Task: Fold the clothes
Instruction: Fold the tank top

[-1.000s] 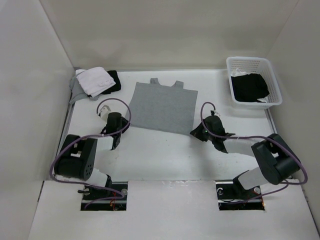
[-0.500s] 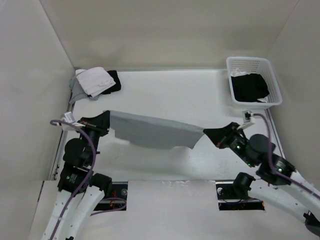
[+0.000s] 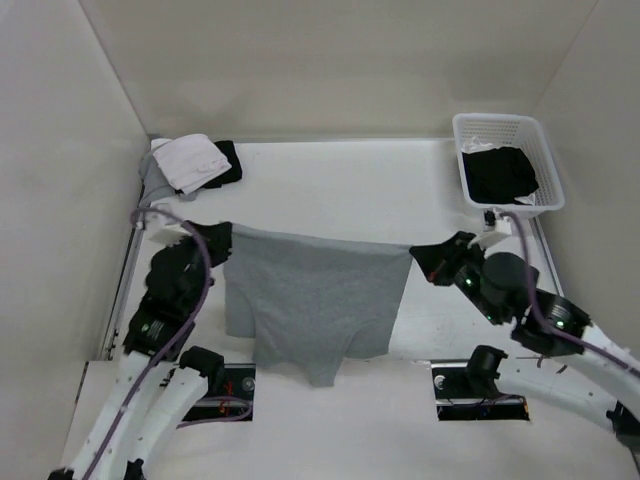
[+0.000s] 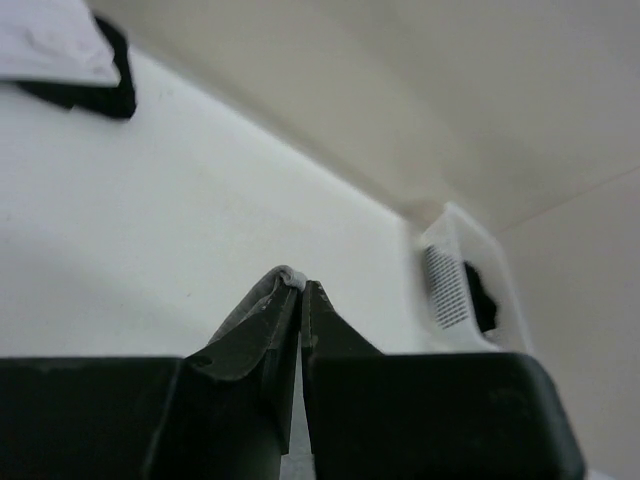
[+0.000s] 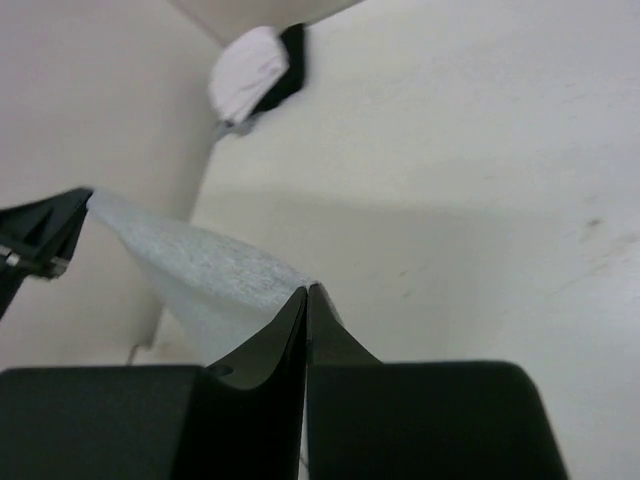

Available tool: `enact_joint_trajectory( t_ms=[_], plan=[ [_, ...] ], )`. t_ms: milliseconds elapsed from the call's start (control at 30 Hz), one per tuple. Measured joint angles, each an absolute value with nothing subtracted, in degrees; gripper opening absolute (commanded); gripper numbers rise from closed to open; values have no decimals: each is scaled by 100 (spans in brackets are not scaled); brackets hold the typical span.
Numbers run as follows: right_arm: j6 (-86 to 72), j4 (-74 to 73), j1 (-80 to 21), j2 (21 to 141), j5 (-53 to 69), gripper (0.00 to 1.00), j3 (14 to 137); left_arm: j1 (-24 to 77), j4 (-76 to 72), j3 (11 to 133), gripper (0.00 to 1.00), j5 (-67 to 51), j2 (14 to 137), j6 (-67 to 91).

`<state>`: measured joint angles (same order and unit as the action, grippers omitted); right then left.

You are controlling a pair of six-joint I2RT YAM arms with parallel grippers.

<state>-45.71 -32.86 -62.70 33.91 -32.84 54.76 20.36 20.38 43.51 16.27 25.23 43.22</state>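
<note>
The clothes (image 3: 310, 300), a heather-gray sleeveless top, hang in the air like a curtain, stretched by one straight edge between my two grippers. The free end droops over the table's near edge. My left gripper (image 3: 226, 233) is shut on the left corner; in the left wrist view a small bunch of gray fabric (image 4: 262, 292) pokes out at its closed tips (image 4: 300, 287). My right gripper (image 3: 415, 253) is shut on the right corner. The right wrist view shows the cloth (image 5: 190, 260) running taut from its tips (image 5: 307, 290) to the left gripper (image 5: 50, 230).
A white basket (image 3: 510, 125) holding a black garment (image 3: 497, 175) stands at the back right. A folded white cloth (image 3: 188, 163) lies on a black garment (image 3: 228, 160) in the back left corner. Walls close in the table on three sides.
A second ago the top lay flat on the table with both grippers at its near corners. Both arms have since raised it and drawn it toward the near edge; it now hangs down.
</note>
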Motion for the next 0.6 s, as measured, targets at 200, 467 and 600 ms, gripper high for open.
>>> enact_joint_trajectory(
  t_ms=[200,467,600],
  plan=[
    [-4272,-1831,-3035,5026,-1155,1,4283,1833,1007,3439,3,1562,4890,4355],
    [-4112,-585,-1907,8322,261,2,5061,1494,-687,4442,3,1518,8287,4493],
    [-4023,-318,-1686,8914,550,2,5887,1293,-1081,5162,3,1315,8895,4550]
  ],
)
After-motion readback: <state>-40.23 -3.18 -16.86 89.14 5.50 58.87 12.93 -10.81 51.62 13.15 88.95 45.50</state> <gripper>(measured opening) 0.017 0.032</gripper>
